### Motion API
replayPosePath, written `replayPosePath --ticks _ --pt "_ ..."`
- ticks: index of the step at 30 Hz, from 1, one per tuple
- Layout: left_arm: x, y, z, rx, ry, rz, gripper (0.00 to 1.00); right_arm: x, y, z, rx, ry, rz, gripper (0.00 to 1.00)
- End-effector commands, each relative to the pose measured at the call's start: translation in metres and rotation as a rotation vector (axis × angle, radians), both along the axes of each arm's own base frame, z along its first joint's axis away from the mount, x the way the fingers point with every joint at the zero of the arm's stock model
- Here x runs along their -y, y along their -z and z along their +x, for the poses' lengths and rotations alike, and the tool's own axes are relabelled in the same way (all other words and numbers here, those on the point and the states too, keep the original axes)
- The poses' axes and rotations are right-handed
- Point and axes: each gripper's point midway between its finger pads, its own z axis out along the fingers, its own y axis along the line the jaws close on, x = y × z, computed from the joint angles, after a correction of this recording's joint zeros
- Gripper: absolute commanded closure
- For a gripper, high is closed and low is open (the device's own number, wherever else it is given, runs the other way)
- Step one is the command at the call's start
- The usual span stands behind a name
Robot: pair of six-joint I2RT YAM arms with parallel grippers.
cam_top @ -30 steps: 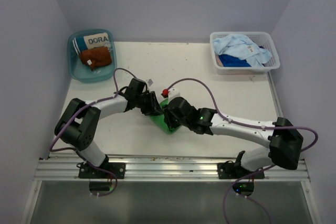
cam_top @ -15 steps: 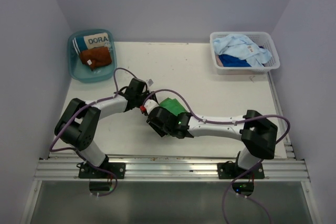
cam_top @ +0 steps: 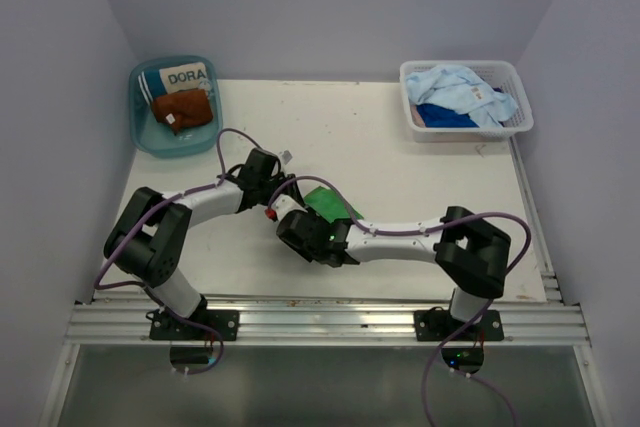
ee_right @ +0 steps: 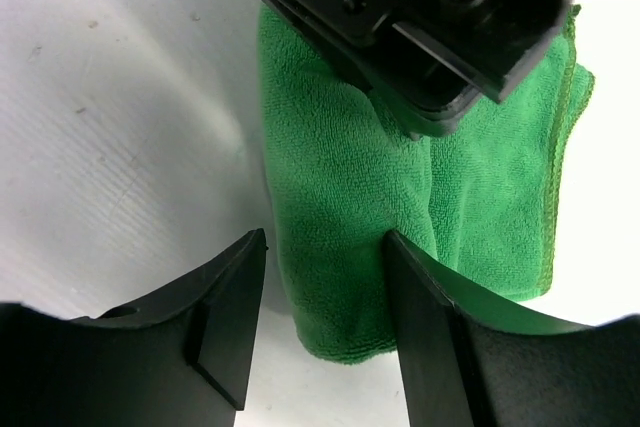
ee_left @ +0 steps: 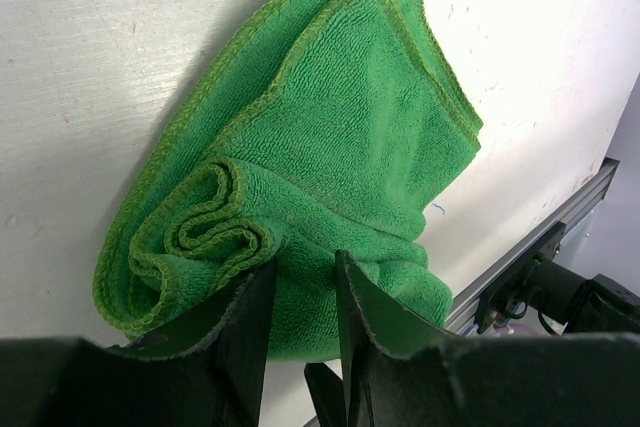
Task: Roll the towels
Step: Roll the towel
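A bright green towel (cam_top: 332, 203) lies mid-table, partly rolled. In the left wrist view the green towel (ee_left: 340, 137) shows a coiled end at lower left and a flat tail running up and right. My left gripper (ee_left: 305, 265) is shut on the thick rolled part; from above, the left gripper (cam_top: 283, 193) sits at the towel's left edge. My right gripper (ee_right: 325, 239) stands open, its fingers either side of the roll's end (ee_right: 345, 247) with a gap on the left side. Overhead, the right gripper (cam_top: 296, 219) is close beside the left one.
A teal basin (cam_top: 140, 132) at the back left holds the "DORA" item (cam_top: 186, 77) and a rust-brown towel (cam_top: 182, 109). A white basket (cam_top: 516, 97) at the back right holds light blue (cam_top: 460, 85) and dark blue (cam_top: 445, 117) towels. An aluminium rail (cam_top: 330, 319) runs along the near edge.
My right arm has come down at the green towel and its jaws have spread apart. More of the towel's flat tail now shows. The left arm has held still.
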Motion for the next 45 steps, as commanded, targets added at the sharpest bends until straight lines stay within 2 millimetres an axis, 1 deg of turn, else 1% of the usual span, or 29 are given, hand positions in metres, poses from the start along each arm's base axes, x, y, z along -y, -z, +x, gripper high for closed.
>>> replayPosePath --ticks 1,6,9,10,12,13,15,16,17,18,20,21,23,24,25,27,29,30,31,32,33,34,35,37,38,39,40,42,45 --pt "-0.013 0.016 -0.009 -0.035 0.011 0.083 0.65 0.010 0.012 0.009 0.046 0.048 -0.036 0.45" --pt "-0.013 0.013 -0.009 -0.033 0.012 0.082 0.65 0.018 0.033 0.012 0.055 0.097 -0.053 0.46" --pt "-0.013 0.009 -0.008 -0.025 0.009 0.080 0.64 0.021 0.045 0.011 0.044 0.118 -0.047 0.53" --pt "-0.013 0.005 -0.007 -0.020 0.010 0.078 0.62 0.019 0.047 0.011 0.039 0.122 -0.035 0.62" --pt "-0.012 0.000 -0.004 -0.007 0.011 0.073 0.59 0.023 0.053 0.009 0.023 0.141 -0.025 0.72" --pt "-0.011 -0.005 -0.003 -0.003 0.014 0.063 0.53 0.022 0.053 0.009 0.020 0.142 -0.015 0.83" --pt "-0.013 -0.012 0.001 0.011 0.008 0.050 0.45 0.024 0.053 0.008 0.005 0.153 0.007 0.91" --pt "-0.013 -0.017 0.001 0.016 0.010 0.038 0.41 0.023 0.051 0.009 0.003 0.155 0.021 0.98" --pt "-0.014 -0.022 0.004 0.022 0.006 0.028 0.39 0.022 0.051 0.007 -0.010 0.152 0.029 1.00" --pt "-0.018 -0.024 0.006 0.020 -0.003 0.020 0.36 0.023 0.047 0.007 -0.013 0.156 0.046 1.00" --pt "-0.024 -0.034 0.012 0.034 -0.021 0.005 0.35 0.017 0.045 0.003 -0.046 0.141 0.091 1.00" --pt "-0.030 -0.037 0.016 0.038 -0.042 -0.002 0.34 0.014 0.037 0.002 -0.054 0.134 0.133 1.00" --pt "-0.036 -0.046 0.020 0.057 -0.060 -0.012 0.33 0.010 0.031 0.000 -0.078 0.124 0.180 1.00" --pt "-0.042 -0.049 0.023 0.061 -0.081 -0.018 0.26 0.008 0.031 -0.004 -0.106 0.110 0.201 1.00" --pt "-0.046 -0.053 0.024 0.070 -0.090 -0.022 0.21 0.004 0.023 -0.004 -0.113 0.104 0.242 1.00" --pt "-0.054 -0.055 0.025 0.072 -0.108 -0.026 0.11 -0.002 0.018 -0.005 -0.162 0.100 0.304 1.00" --pt "-0.059 -0.057 0.023 0.071 -0.118 -0.024 0.08 -0.005 0.013 -0.006 -0.202 0.115 0.357 1.00" --pt "-0.063 -0.057 0.023 0.070 -0.128 -0.023 0.06 -0.002 0.013 -0.001 -0.220 0.136 0.377 1.00" --pt "-0.065 -0.060 0.021 0.078 -0.130 -0.027 0.04 -0.004 0.014 -0.007 -0.274 0.122 0.404 1.00" --pt "-0.066 -0.059 0.020 0.076 -0.131 -0.027 0.03 -0.009 0.007 -0.004 -0.292 0.138 0.465 1.00" --pt "-0.065 -0.059 0.018 0.075 -0.131 -0.032 0.02 -0.006 0.006 0.001 -0.313 0.157 0.499 1.00" --pt "-0.065 -0.061 0.017 0.081 -0.129 -0.039 0.02 -0.008 0.006 -0.003 -0.359 0.145 0.529 1.00" --pt "-0.065 -0.058 0.012 0.071 -0.129 -0.043 0.02 -0.009 0.004 -0.003 -0.390 0.159 0.560 1.00" --pt "-0.062 -0.058 0.010 0.073 -0.129 -0.065 0.01 -0.007 0.003 0.002 -0.430 0.175 0.611 1.00" --pt "-0.063 -0.052 0.005 0.059 -0.130 -0.069 0.01 -0.009 0.002 -0.004 -0.483 0.171 0.642 1.00" --pt "-0.061 -0.051 0.004 0.049 -0.135 -0.082 0.01 -0.008 -0.001 0.000 -0.492 0.180 0.676 1.00" --pt "-0.058 -0.052 0.005 0.061 -0.130 -0.102 0.01 -0.008 -0.002 0.000 -0.514 0.180 0.695 1.00" --pt "-0.053 -0.048 0.000 0.045 -0.124 -0.112 0.01 -0.005 -0.002 -0.003 -0.589 0.201 0.746 1.00" --pt "-0.045 -0.047 -0.001 0.048 -0.114 -0.119 0.01 -0.007 -0.011 0.000 -0.654 0.209 0.859 1.00"
